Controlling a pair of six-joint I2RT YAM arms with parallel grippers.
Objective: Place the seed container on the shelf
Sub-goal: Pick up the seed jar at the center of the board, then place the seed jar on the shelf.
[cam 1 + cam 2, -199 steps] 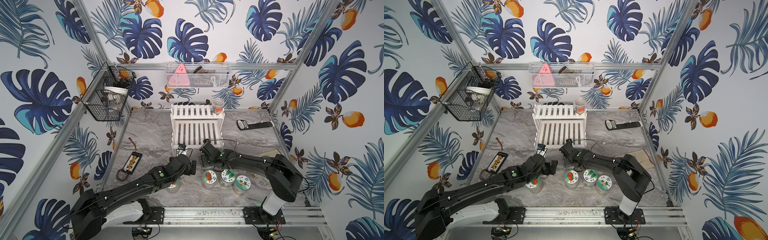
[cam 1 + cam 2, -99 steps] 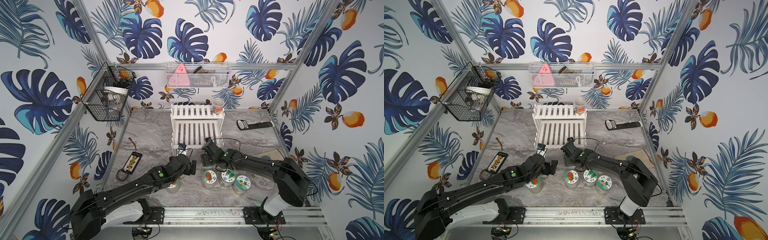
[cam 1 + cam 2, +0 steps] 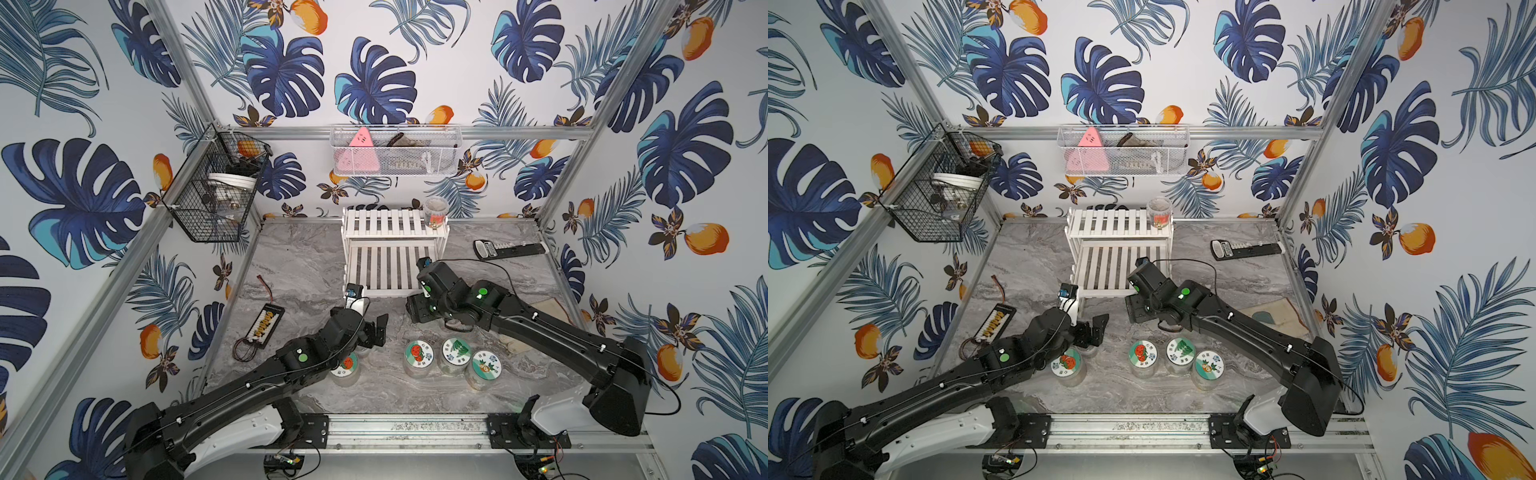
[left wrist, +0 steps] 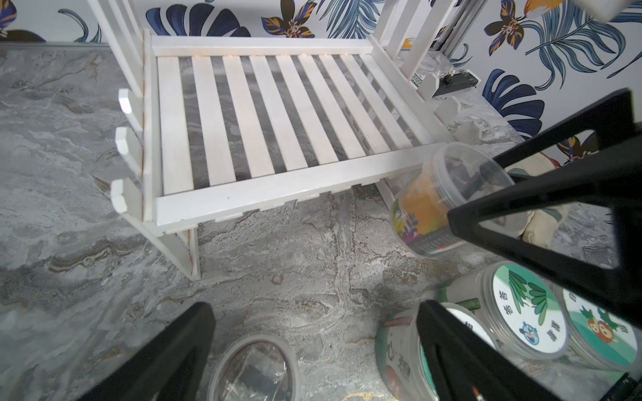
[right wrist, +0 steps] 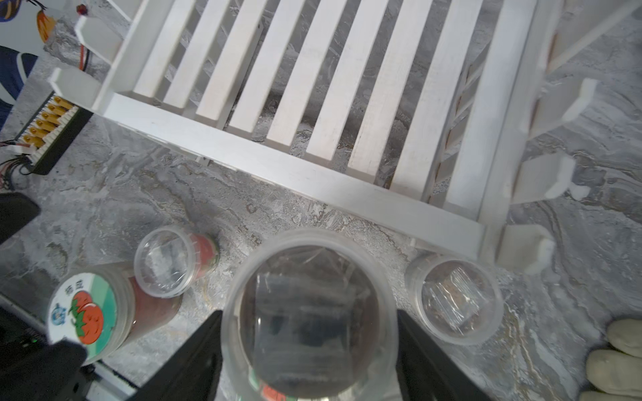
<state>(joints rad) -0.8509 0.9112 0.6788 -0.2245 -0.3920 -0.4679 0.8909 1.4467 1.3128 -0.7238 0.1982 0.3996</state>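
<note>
The left arm [image 3: 249, 386] and right arm [image 3: 540, 328] are shown stretched forward and angled inward, wrists brought near each other. The left gripper [image 4: 316, 312] is held spread wide. The right gripper [image 5: 309, 312] is clamped on a clear seed container [image 5: 312, 270].

From my end the shelf [image 3: 395, 249] is plain white slats and the table [image 3: 299, 257] is grey marble with pale veins. Walls [image 3: 457, 62] are white with navy and teal leaves plus orange fruit. The seed container [image 4: 418, 211] is clear with an orange, green and yellow label, and the jar lids [image 3: 419, 353] are green and white with little fruit and leaf pics
</note>
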